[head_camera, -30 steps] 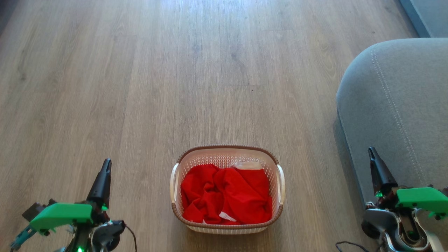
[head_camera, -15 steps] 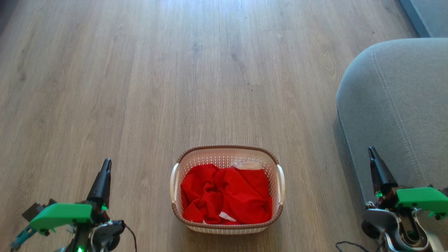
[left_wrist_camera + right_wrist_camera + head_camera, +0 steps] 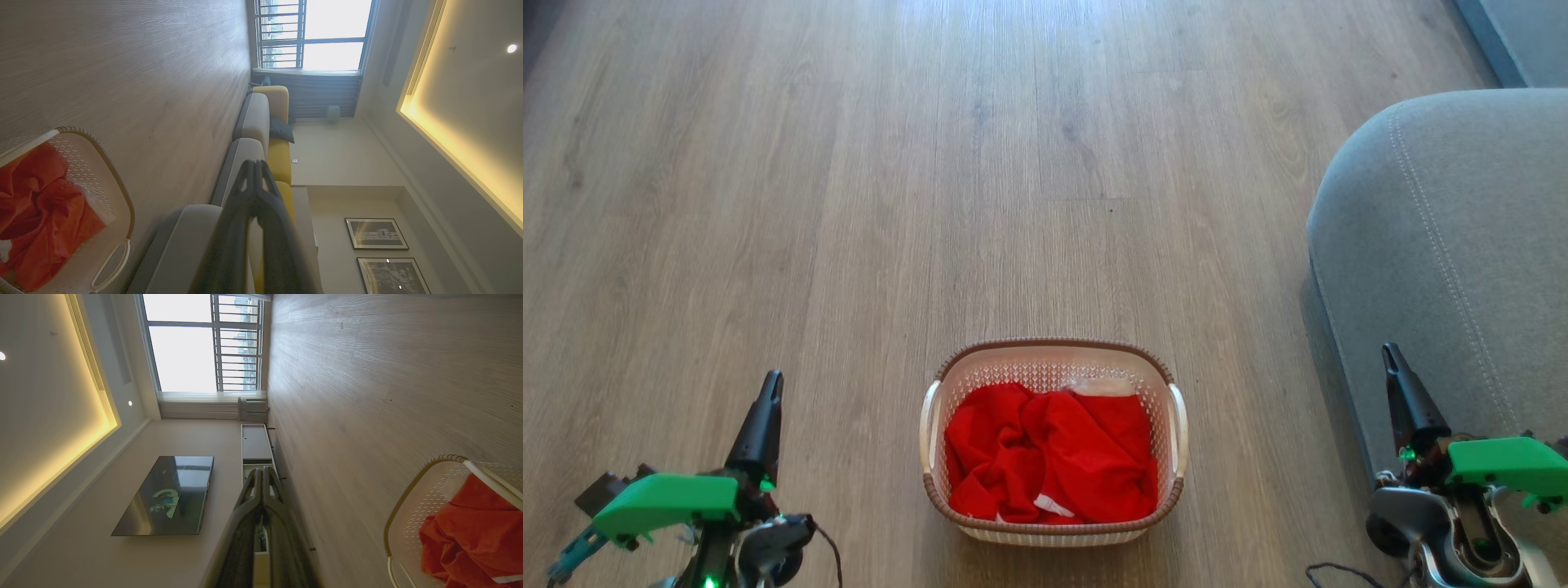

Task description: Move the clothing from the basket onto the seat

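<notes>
The pale wood-plank floor [image 3: 1013, 163] takes up most of the head view. At its right edge sits the large grey fabric-upholstered seat [image 3: 1445, 229], a rounded cushion with a line of stitching and nothing lying on its visible part.

The small cream-white perforated plastic basket [image 3: 1054, 345] with a brown woven-look rim stands on the floor between the two arms, well apart from the seat. The clothing [image 3: 1054, 457], crumpled bright red fabric, lies wholly inside it. A white fabric piece [image 3: 1103, 385] shows at the far wall and a small white label [image 3: 1052, 505] near the front.

The left gripper [image 3: 774, 377] is held raised to the basket's left, and the right gripper [image 3: 1387, 349] sits close against the seat's front corner. Both pairs of fingers are clenched tip to tip on nothing, as each wrist view shows.

No garment has been moved yet. The likely troubles:
- A reach with the fingers clenched would only prod the cloth.
- A shallow pinch could let loose folds slip free.
- A snagged garment could drag or tip the light basket.
- The right arm could brush the cushion as it swings.
</notes>
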Tool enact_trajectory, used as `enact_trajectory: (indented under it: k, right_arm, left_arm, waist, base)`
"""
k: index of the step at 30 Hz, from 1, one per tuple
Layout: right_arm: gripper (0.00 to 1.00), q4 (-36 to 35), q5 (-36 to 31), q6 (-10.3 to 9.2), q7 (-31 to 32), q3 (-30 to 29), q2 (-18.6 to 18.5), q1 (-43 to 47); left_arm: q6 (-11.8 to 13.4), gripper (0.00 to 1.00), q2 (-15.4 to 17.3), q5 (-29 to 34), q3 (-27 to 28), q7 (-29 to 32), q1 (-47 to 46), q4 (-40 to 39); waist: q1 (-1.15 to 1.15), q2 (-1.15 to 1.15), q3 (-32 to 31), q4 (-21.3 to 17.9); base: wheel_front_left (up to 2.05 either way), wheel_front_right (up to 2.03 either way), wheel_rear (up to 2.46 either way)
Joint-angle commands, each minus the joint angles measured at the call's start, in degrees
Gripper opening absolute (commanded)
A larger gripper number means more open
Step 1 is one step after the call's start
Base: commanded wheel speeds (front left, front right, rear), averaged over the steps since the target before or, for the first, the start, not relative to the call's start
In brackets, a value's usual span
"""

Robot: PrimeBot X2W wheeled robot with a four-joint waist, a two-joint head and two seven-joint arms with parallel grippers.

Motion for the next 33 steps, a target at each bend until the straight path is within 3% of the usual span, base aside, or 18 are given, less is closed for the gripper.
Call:
enact_trajectory:
  k: [1,13,14,20,33]
  right_arm:
    - [0.0,-2.2,0.4,0.03,0.3,1.0,-0.2,-2.1]
    - [0.0,-2.2,0.4,0.03,0.3,1.0,-0.2,-2.1]
    - [1.0,0.0,0.0,0.0,0.0,0.0,0.0,0.0]
    - [1.0,5.1,0.0,0.02,0.0,0.4,0.6,2.6]
    - [1.0,5.1,-1.6,0.02,-1.7,2.4,-0.2,-0.4]
  left_arm:
    - [-0.5,0.0,0.6,-0.4,2.0,0.4,-2.7,-1.9]
    - [-0.5,0.0,0.6,-0.4,2.0,0.4,-2.7,-1.9]
    - [0.0,1.0,0.0,0.0,0.0,0.0,0.0,0.0]
    - [0.1,1.0,-0.4,0.0,-0.6,-0.1,3.1,4.7]
    - [0.0,1.0,0.0,1.3,-0.8,-2.1,0.7,5.0]
  waist:
    - [0.0,0.0,0.0,0.0]
    - [0.0,0.0,0.0,0.0]
    - [0.0,0.0,0.0,0.0]
    - [0.0,0.0,0.1,0.0]
    - [0.0,0.0,0.2,0.0]
  base:
    - [0.0,0.0,0.0]
    - [0.0,0.0,0.0]
    - [0.0,0.0,0.0]
    - [0.0,0.0,0.0]
    - [0.0,0.0,0.0]
